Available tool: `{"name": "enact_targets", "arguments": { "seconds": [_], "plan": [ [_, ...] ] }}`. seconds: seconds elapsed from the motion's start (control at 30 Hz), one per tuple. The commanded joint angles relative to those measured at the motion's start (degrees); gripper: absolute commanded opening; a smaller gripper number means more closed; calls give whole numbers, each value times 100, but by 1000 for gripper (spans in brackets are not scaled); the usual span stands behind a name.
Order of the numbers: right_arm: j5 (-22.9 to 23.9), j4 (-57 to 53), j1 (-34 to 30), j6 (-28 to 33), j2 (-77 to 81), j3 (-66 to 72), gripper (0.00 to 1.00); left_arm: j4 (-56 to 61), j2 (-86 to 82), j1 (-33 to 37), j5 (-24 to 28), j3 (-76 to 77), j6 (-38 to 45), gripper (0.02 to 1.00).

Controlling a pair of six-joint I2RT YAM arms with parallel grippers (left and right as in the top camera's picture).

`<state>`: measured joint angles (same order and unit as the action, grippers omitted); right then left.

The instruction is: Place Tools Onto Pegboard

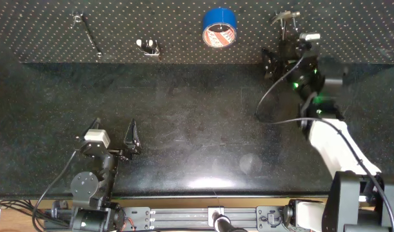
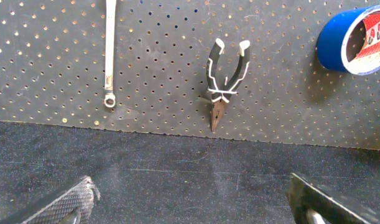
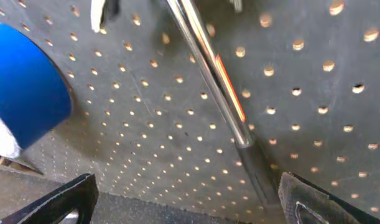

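Note:
On the pegboard [image 1: 42, 26] hang a silver wrench [image 1: 87, 32], black-handled pliers [image 1: 148, 46], a blue tape roll [image 1: 219, 28] and a metal-shafted tool [image 1: 285, 19]. My right gripper [image 1: 287, 55] is open close to the board, just below that tool, with the tool's lower end between its fingers. Its wrist view has the shiny shaft [image 3: 208, 74] running down the board, the tape roll [image 3: 25, 99] to one side, and the right gripper [image 3: 190, 211] open. My left gripper [image 1: 114, 133] is held open above the table, facing the wrench [image 2: 109, 53], pliers [image 2: 226, 78] and tape [image 2: 357, 40].
The black table [image 1: 197, 129] stretches between the arms' bases and the board. A cable [image 1: 267, 106] loops off the right arm. The white-tipped pliers hang on the board left of the tape.

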<state>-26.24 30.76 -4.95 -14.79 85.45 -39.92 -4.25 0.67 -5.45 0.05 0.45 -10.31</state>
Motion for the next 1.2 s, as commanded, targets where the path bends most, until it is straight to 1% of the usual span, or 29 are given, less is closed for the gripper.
{"name": "enact_targets", "arguments": {
  "seconds": [0.03, 0.07, 0.1, 0.17, 0.2, 0.23, 0.27, 0.3, 0.33, 0.37, 0.4, 0.43, 0.47, 0.5, 0.53, 0.57, 0.6, 0.63, 0.67, 0.7, 0.73, 0.77, 0.8, 0.83, 0.97, 1.2],
  "plan": [
    [2, 1266, 17, -17, -1878, 2223, 958, -31, -46, -20, -4, -13, 31, 993],
    [2, 933, 15, -17, -2885, 2677, 961, -31, -46, -20, -4, -13, 31, 993],
    [2, 24, 17, -17, -4177, 2988, 961, -28, -46, -20, -4, -13, 31, 993],
    [4, -3001, 17, -15, -7038, 3082, 961, -31, -46, -20, -4, -13, 31, 993],
    [11, -3998, 17, -13, -8185, 3080, 961, -28, -46, -20, -4, -13, 31, 993],
    [-87, -4352, 24, -11, -8338, 2968, 963, -31, -46, -20, -4, -13, 31, 993],
    [-83, -4404, 22, 168, -8185, 2918, 963, -31, -46, -20, -4, -13, 31, 993],
    [122, -4422, 11, 310, -8273, 2922, 963, -28, -46, -20, -4, -13, 31, 993],
    [610, -4767, -17, 308, -8338, 2966, 963, -28, -46, -20, -4, -13, 31, 993],
    [1379, -5169, -33, 308, -8358, 3112, 965, -31, -46, -20, -4, -13, 31, 993],
    [2170, -5169, -33, 310, -8387, 3373, 963, -28, -46, -20, -4, -13, 31, 993],
    [2260, -5125, -44, 391, -8391, 3370, 963, -31, -46, -20, -4, -13, 31, 996],
    [1954, -5130, -50, 1727, -8391, 3373, 965, -31, -46, -20, -4, -13, 31, 993],
    [1663, -5132, -57, 2173, -8389, 3373, 967, -28, -46, -20, -4, -13, 31, 993],
    [1751, -5141, -59, 2319, -8384, 3373, 967, -31, -46, -20, -4, -13, 31, 993],
    [1832, -5149, -61, 2330, -8365, 3373, 965, -31, -46, -20, -4, -13, 31, 993],
    [1832, -5147, -66, 2511, -8214, 3373, 965, -31, -46, -20, -4, -13, 31, 993],
    [1823, -5082, -63, 2520, -7921, 3383, 965, -28, -46, -20, -4, -13, 31, 993],
    [1777, -4725, -63, 2518, -7589, 3480, 965, -31, -46, -20, -4, -13, 31, 993],
    [1613, -3936, -63, 2516, -7333, 3733, 965, -31, -46, -20, -4, -13, 31, 993],
    [1633, -3362, -63, 2540, -7252, 3969, 967, -31, -46, -20, -4, -13, 31, 993],
    [1631, -3366, -63, 2415, -7357, 3969, 967, -31, -46, -20, -4, -13, 31, 993],
    [1631, -3368, -63, 2083, -7556, 3969, 967, -31, -46, -20, -4, -13, 31, 993],
    [1681, -3407, -63, 2020, -7888, 3969, 967, -31, -46, -20, -4, -13, 31, 993],
    [1720, -3403, -63, 2020, -8533, 3969, 967, -31, -46, -20, -4, -13, 31, 993],
    [1720, -3394, -63, 2020, -8544, 3969, 967, -31, -46, -20, -4, -13, 31, 993]
  ]
}}
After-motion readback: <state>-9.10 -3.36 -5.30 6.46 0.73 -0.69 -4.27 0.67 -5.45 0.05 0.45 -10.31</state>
